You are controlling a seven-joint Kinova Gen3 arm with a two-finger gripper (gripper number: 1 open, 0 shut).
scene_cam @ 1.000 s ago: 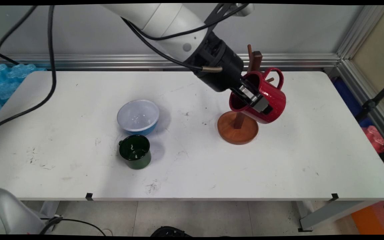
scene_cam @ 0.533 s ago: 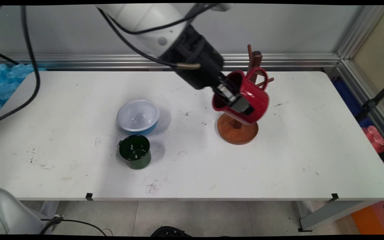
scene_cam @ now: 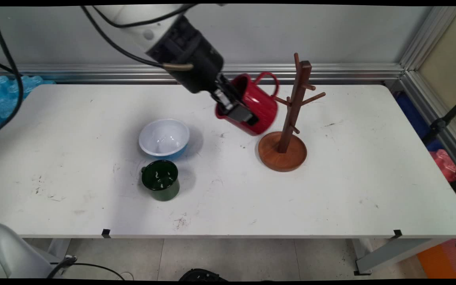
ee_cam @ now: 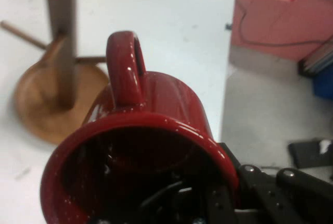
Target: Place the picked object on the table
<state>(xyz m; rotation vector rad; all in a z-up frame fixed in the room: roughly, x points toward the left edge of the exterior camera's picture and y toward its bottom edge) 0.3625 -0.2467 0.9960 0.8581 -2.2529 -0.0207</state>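
The gripper (scene_cam: 239,112) clamps the rim wall of a red enamel mug (scene_cam: 253,107), one finger inside the mouth and one against the outer wall. This grip holds the mug tilted in the air, mouth toward the arm and handle uppermost, which leaves the handle loop free on the far side. In the hand view the red handle (ee_cam: 125,67) stands clear above the rim, with no finger through it.

The mug hangs just left of the wooden mug tree (scene_cam: 291,114), apart from its pegs and above the table (scene_cam: 331,190) near the left edge of the tree's round base (scene_cam: 282,152). No mug hangs on any peg.

Containers: the red mug's interior appears dark and empty, apart from the finger inside it. Well to the left of the tree, a blue bowl with a white inside (scene_cam: 164,138) stands upright and empty. A dark green mug (scene_cam: 160,180) stands upright just in front of the bowl; its contents cannot be determined.
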